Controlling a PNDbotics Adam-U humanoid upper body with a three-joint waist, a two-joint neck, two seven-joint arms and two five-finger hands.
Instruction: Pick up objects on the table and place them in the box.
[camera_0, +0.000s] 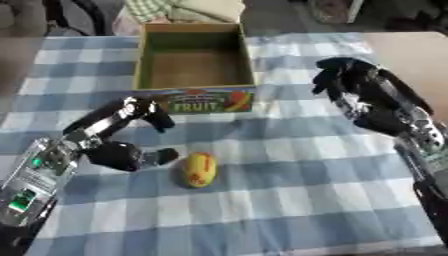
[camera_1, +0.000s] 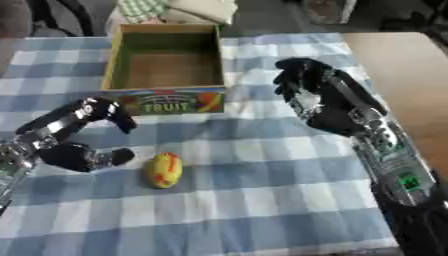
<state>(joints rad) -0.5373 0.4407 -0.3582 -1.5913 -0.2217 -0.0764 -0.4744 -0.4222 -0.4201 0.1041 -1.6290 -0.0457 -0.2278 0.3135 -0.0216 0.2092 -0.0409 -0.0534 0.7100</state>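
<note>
**Mango alone on the checks**

Nearest, the yellow-red mango (camera_0: 199, 169) lies on the counter (camera_0: 289, 200), left hand (camera_0: 122, 150) just beside it, fingers spread, empty. Right hand (camera_1: 328, 107) hovers, fingers slack, empty. Farthest, the box (camera_0: 194, 100) sits open.

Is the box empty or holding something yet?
Empty. The box shows only its bare brown floor and green walls; the yellow fruit lies on the tablecloth, beside the left hand.
</note>
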